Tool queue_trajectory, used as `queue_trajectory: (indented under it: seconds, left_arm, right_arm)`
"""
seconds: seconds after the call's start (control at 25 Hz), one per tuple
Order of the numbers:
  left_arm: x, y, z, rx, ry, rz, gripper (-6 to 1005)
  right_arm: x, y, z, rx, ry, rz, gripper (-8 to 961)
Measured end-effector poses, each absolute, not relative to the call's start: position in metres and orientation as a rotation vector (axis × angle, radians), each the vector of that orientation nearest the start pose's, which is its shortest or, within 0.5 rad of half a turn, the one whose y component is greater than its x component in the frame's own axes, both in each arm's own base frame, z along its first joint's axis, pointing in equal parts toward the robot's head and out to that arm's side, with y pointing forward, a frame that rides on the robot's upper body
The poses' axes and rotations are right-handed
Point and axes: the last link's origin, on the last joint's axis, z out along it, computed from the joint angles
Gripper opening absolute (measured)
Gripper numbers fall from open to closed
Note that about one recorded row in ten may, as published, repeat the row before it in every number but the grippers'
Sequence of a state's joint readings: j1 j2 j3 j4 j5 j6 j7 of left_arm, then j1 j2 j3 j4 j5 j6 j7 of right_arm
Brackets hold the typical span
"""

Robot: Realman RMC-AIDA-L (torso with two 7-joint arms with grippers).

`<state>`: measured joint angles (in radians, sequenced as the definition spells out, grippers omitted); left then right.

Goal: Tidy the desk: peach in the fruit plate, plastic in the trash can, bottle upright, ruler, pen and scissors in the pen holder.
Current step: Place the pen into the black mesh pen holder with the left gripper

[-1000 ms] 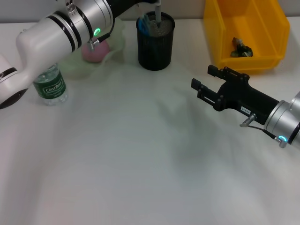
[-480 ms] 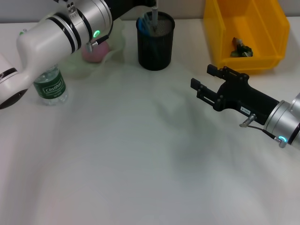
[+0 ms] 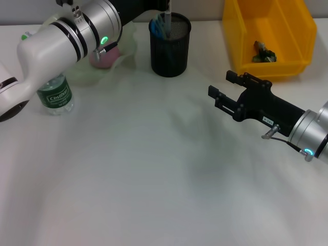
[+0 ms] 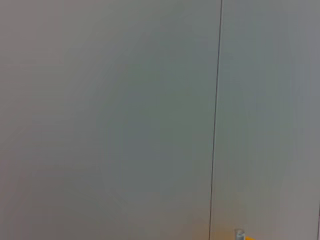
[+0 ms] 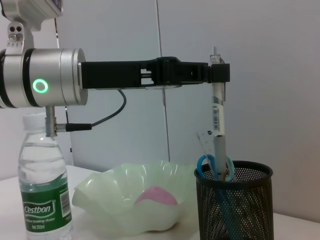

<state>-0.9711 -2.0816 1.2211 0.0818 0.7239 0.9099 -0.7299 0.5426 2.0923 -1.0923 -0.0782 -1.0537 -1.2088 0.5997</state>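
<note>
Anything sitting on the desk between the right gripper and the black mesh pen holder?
No. In the head view, only bare white desk separates the right gripper from the black wire-mesh pen holder.

A pale wall (image 5: pixel 260 60) with a thin vertical seam (image 5: pixel 162 85) stands behind.

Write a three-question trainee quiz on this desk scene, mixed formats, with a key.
1. True or false: the bottle stands upright on the desk.
2. Multiple choice: the plastic lies A) on the desk, B) in the trash can, C) in the fruit plate.
3. Fill in: the left claw holds the pen over the ____.

Key:
1. True.
2. B.
3. Pen holder; the scissors are already inside, the peach sits in the fruit plate, and the right claw hovers open over the desk.
</note>
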Motion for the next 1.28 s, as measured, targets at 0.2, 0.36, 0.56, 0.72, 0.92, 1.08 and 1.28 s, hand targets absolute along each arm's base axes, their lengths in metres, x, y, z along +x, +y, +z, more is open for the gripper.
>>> queue_trajectory:
  seconds: [0.2, 0.36, 0.56, 0.72, 0.92, 1.08, 1.28]
  left_arm:
    - [-0.1549, 0.4511, -0.0571, -2.203, -0.453, -0.855, 151]
    - [-0.1548, 0.4508, -0.0573, -2.205, -0.451, -0.855, 151]
    - [-0.1549, 0.4499, -0.0582, -2.213, -0.446, -0.853, 150]
    - [-0.1548, 0.4498, -0.0581, -2.213, -0.444, -0.853, 157]
    - [-0.1542, 0.4495, -0.0587, -2.220, -0.437, -0.850, 178]
    - [-0.1533, 0.4493, -0.0592, -2.226, -0.429, -0.848, 195]
    - [-0.1524, 0.4485, -0.0599, -2.235, -0.423, -0.850, 216]
  right_arm:
    - [0.2833, 0.3253, -0.0698, -2.270, 0.499, 0.787, 648]
    - [0.2828, 0.3256, -0.0700, -2.272, 0.497, 0.787, 650]
    - [0.2828, 0.3255, -0.0700, -2.273, 0.497, 0.787, 652]
    - [0.2828, 0.3254, -0.0702, -2.274, 0.497, 0.786, 653]
    - [0.2828, 0.3251, -0.0705, -2.277, 0.498, 0.786, 655]
    - [0.2829, 0.3249, -0.0706, -2.277, 0.500, 0.786, 657]
    - [0.2833, 0.3245, -0.0706, -2.276, 0.504, 0.787, 659]
